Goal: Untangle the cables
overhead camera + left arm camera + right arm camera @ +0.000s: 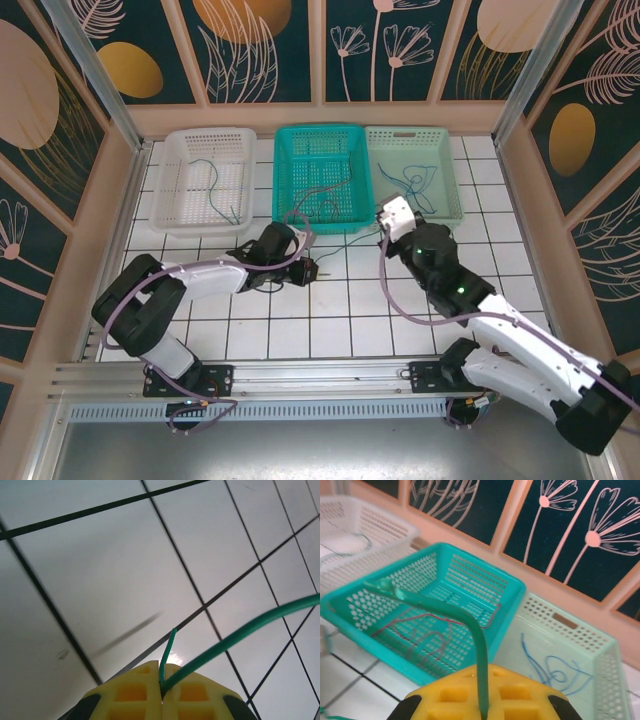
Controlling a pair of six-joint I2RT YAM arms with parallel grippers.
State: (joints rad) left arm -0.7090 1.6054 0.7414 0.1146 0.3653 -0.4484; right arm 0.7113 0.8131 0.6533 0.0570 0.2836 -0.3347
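The left gripper (pixel 161 674) is clenched on a green cable (pixel 240 635), whose short end pokes up between the yellow fingers (pixel 132 690). It sits low over the white tiles (pixel 100 580), just in front of the teal basket (pixel 320 132). The right gripper (pixel 482 680) is by that basket's front right corner, also pinched shut on green cable, which arches up from its fingers. A red cable (pixel 420 617) lies inside the teal basket. A blue cable (pixel 545 667) lies in the pale basket (pixel 410 132) to its right. A thin cable (pixel 215 190) lies in the white basket (pixel 210 135) to its left.
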